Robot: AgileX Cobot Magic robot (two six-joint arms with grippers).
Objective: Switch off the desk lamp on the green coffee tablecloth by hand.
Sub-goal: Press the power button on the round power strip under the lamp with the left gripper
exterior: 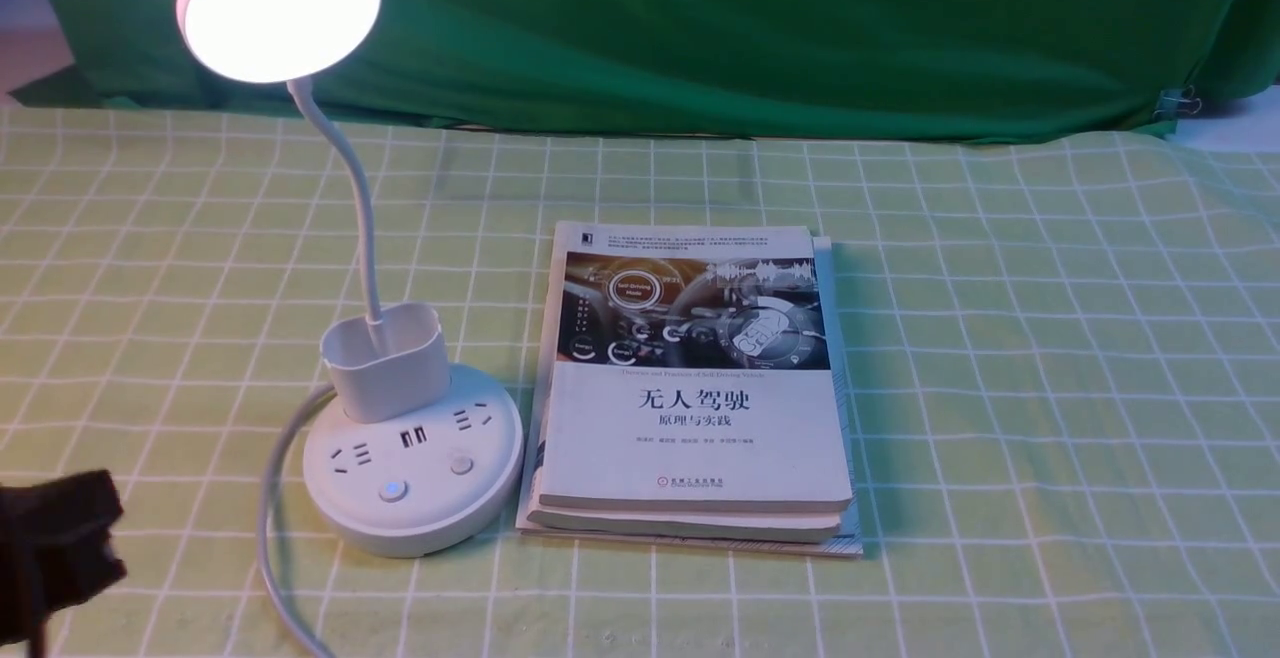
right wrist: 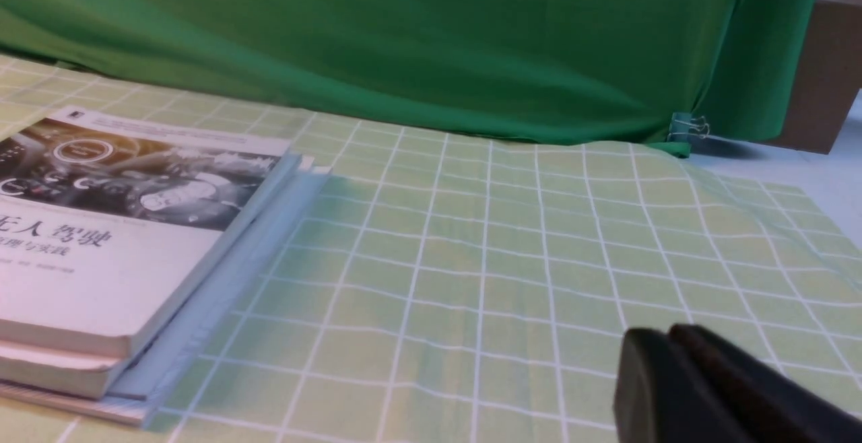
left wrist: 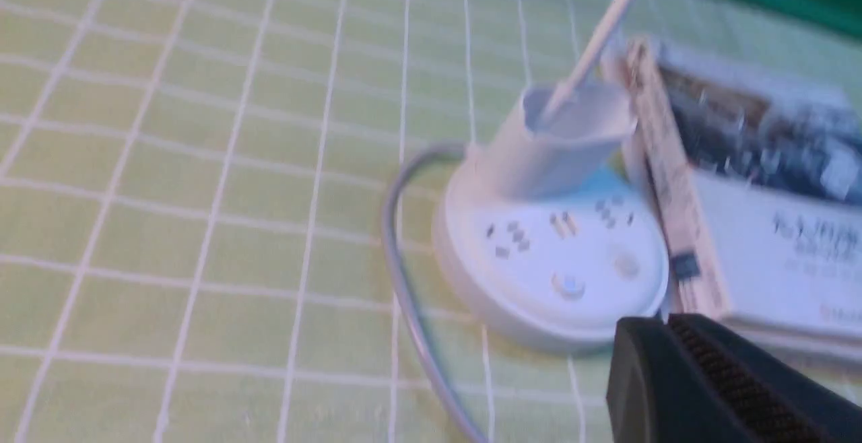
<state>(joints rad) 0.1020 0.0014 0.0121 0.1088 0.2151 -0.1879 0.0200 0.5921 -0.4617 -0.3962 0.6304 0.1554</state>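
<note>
Lamp lit, closed left gripper beside it

Light yellow-green grid tablecloth carries everything. On it, stack of books lies near the centre. White desk lamp stands at about nine o'clock from the books, its disc head glowing, so the switching-off is not done. Left gripper has its fingers pressed together, with nothing between them, at eight o'clock from the lamp; right gripper also looks closed and empty. White cord runs between left gripper and lamp. Smallest are two buttons: blue-lit button at seven o'clock of the base, unlit button at three.

I judge the step is approaching the button. Which one governs the lamp, I cannot tell. Better to pass above the cord, stop over the chosen button, then press straight down, softly; a sideways push could slide the base.
</note>
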